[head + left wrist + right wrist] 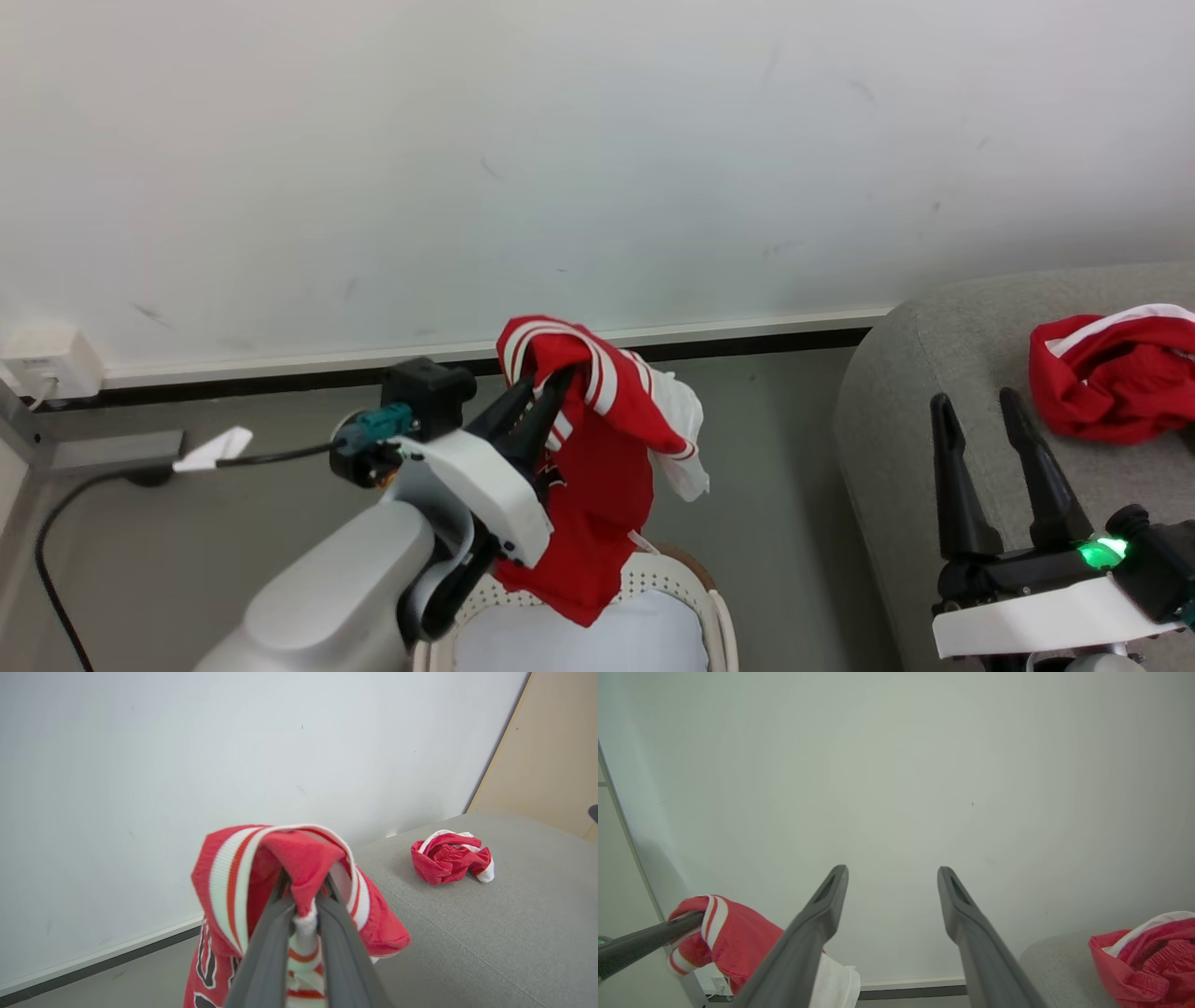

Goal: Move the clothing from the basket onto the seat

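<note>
The left hand (544, 381) was clamped on the striped edge of a soft red fabric sports garment with white panels (607, 467). The garment hung lengthwise straight down from the fingers, its lower end over the cream-white perforated plastic laundry basket (721, 611). The large light-grey upholstered seat (934, 373) lay to that hand's right, well apart from the hanging cloth, with bare floor (775, 485) between. A 2nd crumpled red garment (1111, 383) lay on the seat. The right hand (974, 399) hovered over the seat's near edge, its 2 fingers apart and empty. The carry likely called for a rightward sweep by the left arm, high enough for the hem to clear the seat's rounded side.
</note>
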